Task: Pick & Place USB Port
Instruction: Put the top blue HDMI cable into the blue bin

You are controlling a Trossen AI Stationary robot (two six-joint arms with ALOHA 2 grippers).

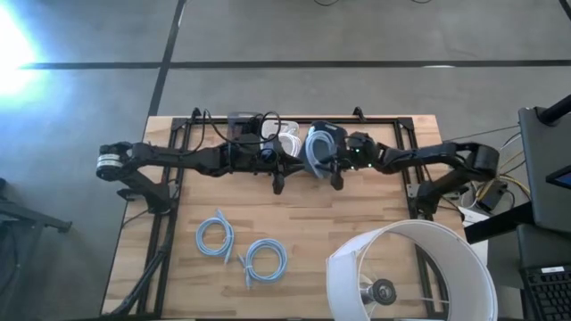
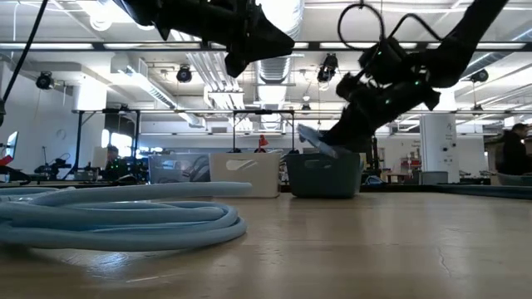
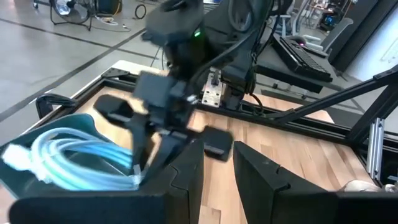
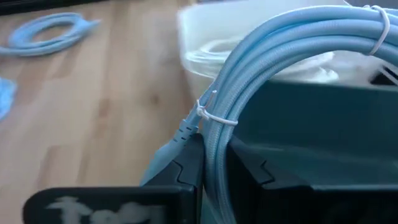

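A coiled light blue USB cable (image 4: 292,50), bound with white ties, is in my right gripper (image 4: 214,165), which is shut on it. The coil arcs over the dark teal bin (image 4: 311,130), next to the white bin (image 4: 205,31). From overhead, the right gripper (image 1: 336,178) is at the table's far middle, beside the bins. My left gripper (image 1: 278,185) hovers close to its left, its fingers a narrow gap apart and empty (image 3: 217,171). Two more coiled blue cables (image 1: 215,236) (image 1: 265,259) lie flat on the table nearer the front. My right gripper pinches the bundled strands of the coil (image 4: 214,140) between its two fingers, just below a white tie (image 4: 214,117) and beside the connector end (image 4: 183,134). The coil is lifted, its loop (image 3: 81,155) arching over the teal bin's rim (image 3: 74,121).
A large white lampshade (image 1: 410,272) stands at the table's near right corner. A black metal frame (image 1: 178,134) runs round the far side and the left. Bare wood (image 1: 357,214) lies between the bins and the near edge. The two arms are close together.
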